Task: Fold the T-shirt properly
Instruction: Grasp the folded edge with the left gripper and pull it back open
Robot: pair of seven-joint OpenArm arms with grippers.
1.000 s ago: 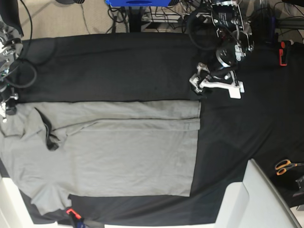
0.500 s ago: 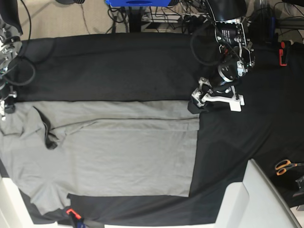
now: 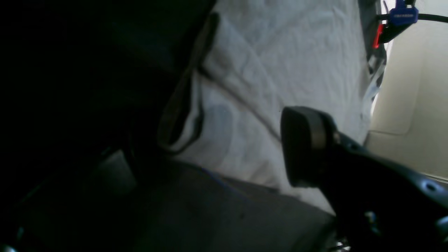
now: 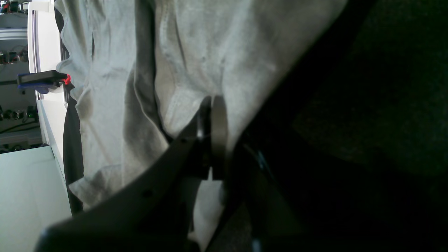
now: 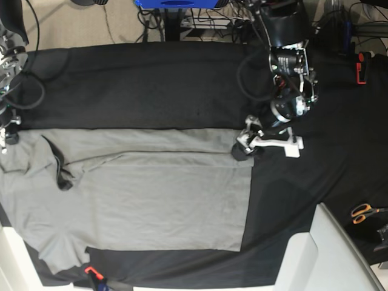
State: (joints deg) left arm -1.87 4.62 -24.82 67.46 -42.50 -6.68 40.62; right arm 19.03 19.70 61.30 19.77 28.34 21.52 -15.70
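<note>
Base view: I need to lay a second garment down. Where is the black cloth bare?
Bare cloth runs above the T-shirt, left of the left gripper. Another patch lies right of the hem, before the scissors. The hem corner by that gripper is crowded.

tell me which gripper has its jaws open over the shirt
The left gripper, open above the T-shirt's hem corner. The right gripper is shut at the collar end.

I was working in a robotics lab: a black table cloth (image 5: 151,85) clamped over the bench, cables (image 5: 200,21) tangled behind, orange-handled scissors (image 5: 364,213) lying nearby.
</note>
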